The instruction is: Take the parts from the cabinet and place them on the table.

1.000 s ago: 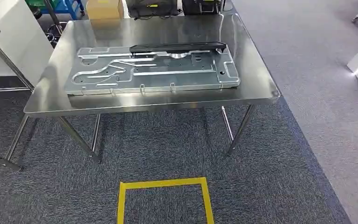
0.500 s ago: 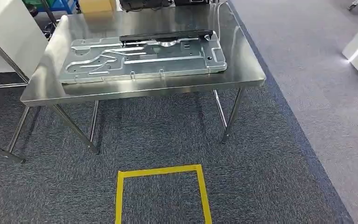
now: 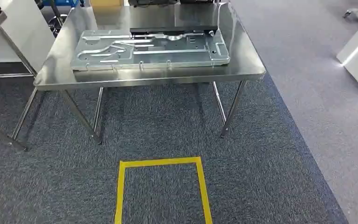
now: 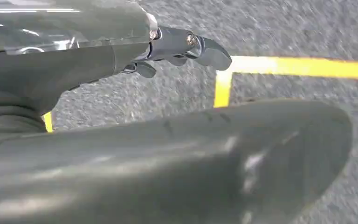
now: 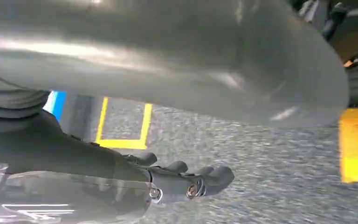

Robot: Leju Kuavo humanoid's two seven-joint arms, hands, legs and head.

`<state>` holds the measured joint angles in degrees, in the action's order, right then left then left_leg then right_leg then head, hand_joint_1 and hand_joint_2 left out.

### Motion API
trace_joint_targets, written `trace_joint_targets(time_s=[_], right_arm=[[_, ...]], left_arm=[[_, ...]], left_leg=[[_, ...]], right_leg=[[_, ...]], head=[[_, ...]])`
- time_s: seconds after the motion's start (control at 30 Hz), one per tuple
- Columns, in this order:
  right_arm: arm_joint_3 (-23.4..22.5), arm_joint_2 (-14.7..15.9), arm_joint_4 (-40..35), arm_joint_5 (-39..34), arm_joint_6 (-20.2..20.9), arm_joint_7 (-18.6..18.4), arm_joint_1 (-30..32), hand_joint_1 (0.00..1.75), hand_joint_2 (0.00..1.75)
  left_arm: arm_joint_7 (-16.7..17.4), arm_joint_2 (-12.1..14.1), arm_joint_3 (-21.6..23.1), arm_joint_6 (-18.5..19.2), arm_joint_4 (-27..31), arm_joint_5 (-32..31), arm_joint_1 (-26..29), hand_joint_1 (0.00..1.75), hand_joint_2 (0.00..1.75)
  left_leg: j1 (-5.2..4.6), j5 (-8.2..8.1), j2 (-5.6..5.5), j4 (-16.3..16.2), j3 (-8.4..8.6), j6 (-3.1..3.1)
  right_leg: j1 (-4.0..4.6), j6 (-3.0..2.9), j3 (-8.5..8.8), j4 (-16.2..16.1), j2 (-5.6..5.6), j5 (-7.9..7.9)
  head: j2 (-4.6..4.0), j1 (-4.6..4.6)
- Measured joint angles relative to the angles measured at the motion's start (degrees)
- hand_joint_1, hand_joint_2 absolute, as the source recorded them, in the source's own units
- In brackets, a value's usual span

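both arms hang down by the carpet. the left hand [image 4: 177, 46] and the right hand [image 5: 182, 179] each hold nothing, fingers slightly apart and loosely curved over the floor. each thick thumb blocks much of its wrist picture, blurred. the stamped metal panel [image 3: 151, 49] lies flat on the steel table [image 3: 149, 77], a black strip [image 3: 172, 31] along its far edge. yellow tape square [image 3: 161, 186] marks the grey carpet before the table.

High head view; floor-facing wrist views, shared yellow tape [image 3: 161, 162]
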<state>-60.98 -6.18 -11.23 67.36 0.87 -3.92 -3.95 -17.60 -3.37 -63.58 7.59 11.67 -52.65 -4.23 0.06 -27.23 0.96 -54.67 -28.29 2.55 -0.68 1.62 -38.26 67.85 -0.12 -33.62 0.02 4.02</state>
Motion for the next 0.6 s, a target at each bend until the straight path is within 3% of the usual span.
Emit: trace_joint_targets(time_s=[0.03,0.07,0.1,0.17,0.2,0.23,0.27,0.33,0.4,0.43,0.47,0.5,0.53,0.57,0.6], right_arm=[[-0.02,0.02,0.00,-0.20,-0.02,0.40,0.01,0.00,0.00],[-0.04,0.02,0.00,-0.31,-0.02,0.96,0.07,0.00,0.00],[-0.07,0.02,0.00,-0.46,0.00,1.51,0.19,0.00,0.00],[-0.15,0.26,0.00,-0.75,0.00,2.15,0.38,0.00,0.00],[-0.26,0.46,0.00,-0.90,-0.02,2.25,0.37,0.00,0.00],[-0.42,0.63,-0.04,-1.05,-0.11,2.34,0.31,0.00,0.00],[-0.57,0.90,-0.13,-1.18,-0.20,2.36,0.28,0.00,0.00],[-0.70,1.18,-0.15,-1.31,-0.33,2.30,0.31,0.00,0.00],[-0.92,1.40,-0.15,-1.49,-0.39,1.60,0.42,0.00,0.00],[-1.09,1.46,-0.17,-1.57,-0.55,1.38,0.36,0.00,0.00],[-1.20,1.55,-0.24,-1.66,-0.88,1.23,0.37,0.00,0.00],[-1.36,1.60,-0.28,-1.68,-1.03,1.07,0.43,0.00,0.00],[-1.53,1.64,-0.28,-1.71,-1.05,1.03,0.59,0.00,0.00],[-1.62,1.68,-0.28,-1.68,-1.05,1.03,0.70,0.00,0.00],[-1.66,1.70,-0.28,-1.60,-1.03,1.03,0.79,0.00,0.00]], left_arm=[[0.31,-0.02,0.02,-0.11,0.00,-0.13,0.02,0.00,0.00],[0.64,-0.02,0.02,-0.24,0.00,-0.33,0.05,0.00,0.00],[0.88,-0.02,0.02,-0.51,0.00,-0.57,0.07,0.00,0.00],[1.14,-0.20,0.04,-0.66,0.00,-0.88,0.10,0.00,0.00],[1.23,-0.33,0.09,-0.66,0.00,-1.16,0.05,0.00,0.00],[1.40,-0.33,0.15,-0.64,0.00,-1.25,0.02,0.00,0.00],[1.49,-0.46,0.22,-0.55,0.00,-1.38,0.03,0.00,0.00],[1.66,-0.61,0.44,-0.20,0.00,-1.66,-0.12,0.00,0.00],[1.66,-0.72,0.63,0.33,0.00,-2.08,-0.12,0.00,0.00],[1.62,-0.77,0.79,0.54,0.00,-2.34,-0.10,0.00,0.00],[1.58,-0.90,0.96,0.72,0.00,-2.41,-0.06,0.00,0.00],[1.44,-1.03,1.22,0.92,0.00,-2.47,-0.07,0.00,0.00],[1.31,-1.18,1.38,1.11,0.00,-2.60,-0.10,0.00,0.00],[1.16,-1.35,1.47,1.20,0.00,-2.80,-0.12,0.00,0.00],[1.01,-1.46,1.51,1.22,0.00,-2.95,-0.11,0.00,0.00]], left_leg=[[-0.07,0.56,0.02,-0.20,-0.85,0.01],[-0.09,1.05,0.03,-0.49,-1.65,-0.10],[-0.09,1.62,0.05,-0.93,-2.80,-0.21],[-0.06,2.34,0.05,-1.80,-4.62,-0.49],[-0.05,2.60,0.02,-2.30,-5.33,-0.68],[-0.18,2.83,0.00,-2.91,-5.88,-0.92],[-0.37,3.14,-0.01,-3.41,-6.37,-1.23],[-0.26,4.03,0.08,-3.23,-6.50,-1.86],[-0.20,4.23,-0.19,-3.47,-6.89,-2.58],[-0.08,1.66,-0.45,-4.72,-7.55,-2.98],[0.09,-2.07,-0.48,-7.59,-8.45,-3.16],[0.27,-6.01,-0.48,-12.10,-9.57,-3.42],[0.34,-8.40,-0.47,-16.22,-10.30,-3.59],[0.42,-9.06,-0.47,-19.29,-10.55,-3.70],[0.50,-7.77,-0.47,-20.69,-9.79,-3.74]], right_leg=[[-0.01,0.13,-1.10,4.31,0.02,-2.02],[-0.03,0.22,-1.53,7.11,0.02,-2.39],[-0.08,0.31,-0.67,7.62,0.01,-0.82],[-0.12,0.24,4.46,1.36,0.00,3.53],[-0.13,0.08,8.13,-3.85,-0.01,4.38],[-0.06,-0.21,11.87,-9.07,0.01,3.16],[0.30,-0.59,13.26,-12.13,0.06,2.06],[0.50,-1.26,12.45,-11.68,0.11,2.46],[-0.09,-2.33,11.63,-12.17,-0.24,3.78],[-0.04,-2.76,10.85,-12.14,-0.34,4.45],[-0.02,-3.11,10.00,-12.14,-0.37,5.10],[0.04,-3.16,9.00,-12.10,-0.37,5.85],[0.11,-3.15,8.14,-12.04,-0.39,6.55],[0.16,-3.09,7.21,-11.95,-0.40,7.19],[0.19,-2.99,6.07,-11.77,-0.39,7.97]], head=[[0.00,-0.02],[0.00,0.00],[0.00,0.00],[0.00,0.00],[0.00,0.00],[0.00,0.00],[0.00,0.00],[0.00,0.02],[0.00,-0.02],[0.00,0.02],[0.00,0.00],[0.00,0.00],[0.00,0.02],[0.00,0.00],[0.00,0.00]])
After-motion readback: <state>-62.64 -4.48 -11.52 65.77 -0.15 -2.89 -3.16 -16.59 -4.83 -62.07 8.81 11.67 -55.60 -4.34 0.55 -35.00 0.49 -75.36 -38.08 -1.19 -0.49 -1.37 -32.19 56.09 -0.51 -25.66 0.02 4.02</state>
